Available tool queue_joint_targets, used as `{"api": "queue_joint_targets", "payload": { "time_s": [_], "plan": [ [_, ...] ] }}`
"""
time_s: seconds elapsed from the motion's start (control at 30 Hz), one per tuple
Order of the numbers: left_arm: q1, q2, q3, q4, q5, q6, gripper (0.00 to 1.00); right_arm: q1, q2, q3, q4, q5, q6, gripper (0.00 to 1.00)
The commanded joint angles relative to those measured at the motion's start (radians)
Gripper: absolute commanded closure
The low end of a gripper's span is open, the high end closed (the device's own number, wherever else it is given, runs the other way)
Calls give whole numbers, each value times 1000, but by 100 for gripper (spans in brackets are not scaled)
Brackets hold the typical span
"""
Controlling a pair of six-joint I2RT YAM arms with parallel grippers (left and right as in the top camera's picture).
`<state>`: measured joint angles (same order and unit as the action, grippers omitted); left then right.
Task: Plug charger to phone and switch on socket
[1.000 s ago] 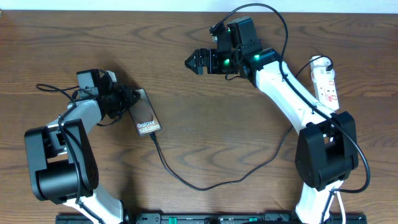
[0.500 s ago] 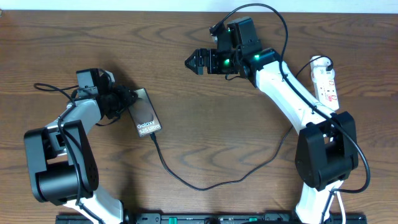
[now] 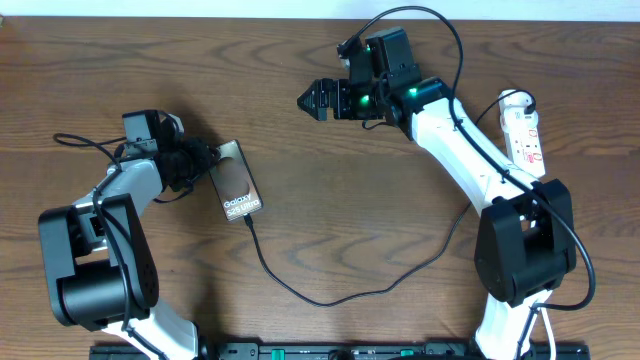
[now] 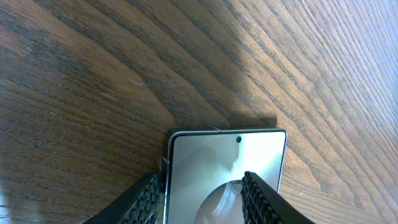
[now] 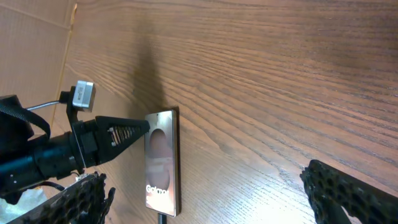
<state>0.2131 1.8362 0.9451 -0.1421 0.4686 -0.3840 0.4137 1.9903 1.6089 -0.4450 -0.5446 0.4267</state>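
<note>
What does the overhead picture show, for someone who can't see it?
The left tool sits at the top end of the phone, and the black charger cable meets its bottom end. The right tool hovers far from the white socket.

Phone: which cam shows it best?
Overhead. The whole phone lies face-up with its lettering readable, and the charger cable meets its lower end. The left wrist view shows only the phone's top end. The right wrist view shows its full length, but small and at a slant.

Phone (image 3: 236, 182) left, socket (image 3: 524, 135) far right.
</note>
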Motion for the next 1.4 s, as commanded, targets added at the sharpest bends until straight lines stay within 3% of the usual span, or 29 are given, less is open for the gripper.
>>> {"api": "queue_joint_targets", "payload": {
  "time_s": [0.0, 0.3, 0.63, 0.73, 0.87, 1.07, 1.1, 1.13, 1.37],
  "plan": [
    [6, 55, -41, -40, -130, 21, 56, 7, -3, 7, -1, 4, -16, 1],
    [6, 54, -41, -40, -125, 21, 55, 7, -3, 7, -2, 4, -16, 1],
    [6, 33, -36, -40, -57, 21, 25, 7, -3, 7, -2, 4, -17, 1],
    [6, 18, -36, -44, -44, 22, 20, 7, -3, 7, -2, 5, -17, 1],
    [6, -37, -35, -32, 42, 30, 16, 7, -3, 7, -5, 16, -17, 1],
    [6, -157, -35, 41, 293, 36, 15, 7, -3, 7, -14, 42, -16, 1],
    [6, -186, -35, 58, 333, 36, 7, 7, -3, 7, -20, 51, -16, 1],
    [6, -210, -35, 69, 358, 36, 6, 5, -3, 7, -23, 57, -16, 1],
    [6, -483, -30, 80, 388, 51, 5, -55, -42, 18, -118, 65, 7, 0]
  ]
}}
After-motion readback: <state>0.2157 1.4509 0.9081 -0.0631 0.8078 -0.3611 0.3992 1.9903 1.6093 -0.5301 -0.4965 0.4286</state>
